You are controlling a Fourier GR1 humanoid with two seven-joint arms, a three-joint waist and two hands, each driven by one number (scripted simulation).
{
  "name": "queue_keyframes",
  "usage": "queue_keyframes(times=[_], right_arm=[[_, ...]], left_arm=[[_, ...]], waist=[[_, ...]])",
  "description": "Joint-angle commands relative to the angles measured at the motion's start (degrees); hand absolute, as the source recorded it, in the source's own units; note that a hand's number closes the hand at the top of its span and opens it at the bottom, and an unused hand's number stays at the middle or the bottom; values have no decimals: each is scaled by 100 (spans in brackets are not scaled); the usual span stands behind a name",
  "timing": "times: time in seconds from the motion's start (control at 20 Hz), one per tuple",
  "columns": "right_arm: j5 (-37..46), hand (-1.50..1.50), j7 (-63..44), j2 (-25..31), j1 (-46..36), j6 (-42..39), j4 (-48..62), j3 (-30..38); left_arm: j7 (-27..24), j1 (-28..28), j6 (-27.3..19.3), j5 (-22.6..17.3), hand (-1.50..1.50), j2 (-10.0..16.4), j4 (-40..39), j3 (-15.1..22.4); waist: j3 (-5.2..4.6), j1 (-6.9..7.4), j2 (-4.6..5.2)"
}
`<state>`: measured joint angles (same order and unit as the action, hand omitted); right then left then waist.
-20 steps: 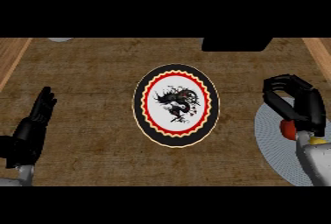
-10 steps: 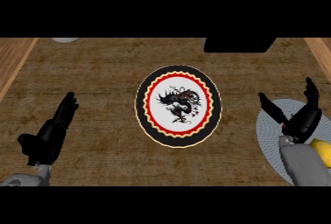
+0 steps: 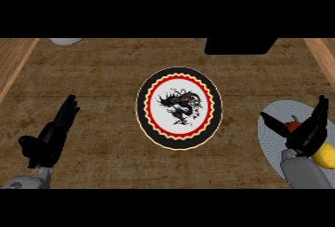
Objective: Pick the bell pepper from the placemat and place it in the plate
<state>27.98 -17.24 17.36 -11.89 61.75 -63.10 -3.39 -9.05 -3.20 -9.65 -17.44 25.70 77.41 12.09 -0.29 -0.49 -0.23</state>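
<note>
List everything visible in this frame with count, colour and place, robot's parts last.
counter: one, brown wood grain, fills the view.
plate: one, black rim, red zigzag ring, white centre with a black figure; counter's middle.
placemat: one, grey, right edge.
bell pepper: one, red with dark stem, on the placemat, between the right hand's thumb and fingers.
yellow item: one, placemat's lower right, beside the right forearm; kind unclear.
pale object: one, top left, cut off.
black object: one, top edge.
left hand: black, open, lower left.
right hand: black, open, over the placemat.
</note>
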Motion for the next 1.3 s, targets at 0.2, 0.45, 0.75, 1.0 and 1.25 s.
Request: queue_keyframes(times=[0.2, 0.45, 0.75, 1.0, 1.25], right_arm=[[1019, -150, -2566, 472, -11, -1870, 89, -331], [1297, -150, -4227, 678, -49, -3096, -1183, -536], [1492, -150, -5359, 752, 487, -4017, -2355, -496], [1263, -150, -5060, 779, 563, -4381, -1766, -272], [1167, -150, -5249, 700, -35, -4928, -1671, -50]], left_arm=[[46, -106, 37, -8, 0, 38, -66, -144], [-57, -25, 330, -50, 0, 199, -115, -285], [-29, -201, 231, 104, 0, -123, -262, -280], [56, -357, 158, 239, 0, -304, -340, -258], [-143, -316, 460, 307, 0, -278, -562, -441]], waist=[[-15, -22, -17], [7, -28, -22], [21, -24, -3], [26, -3, 20], [25, 46, 28]])
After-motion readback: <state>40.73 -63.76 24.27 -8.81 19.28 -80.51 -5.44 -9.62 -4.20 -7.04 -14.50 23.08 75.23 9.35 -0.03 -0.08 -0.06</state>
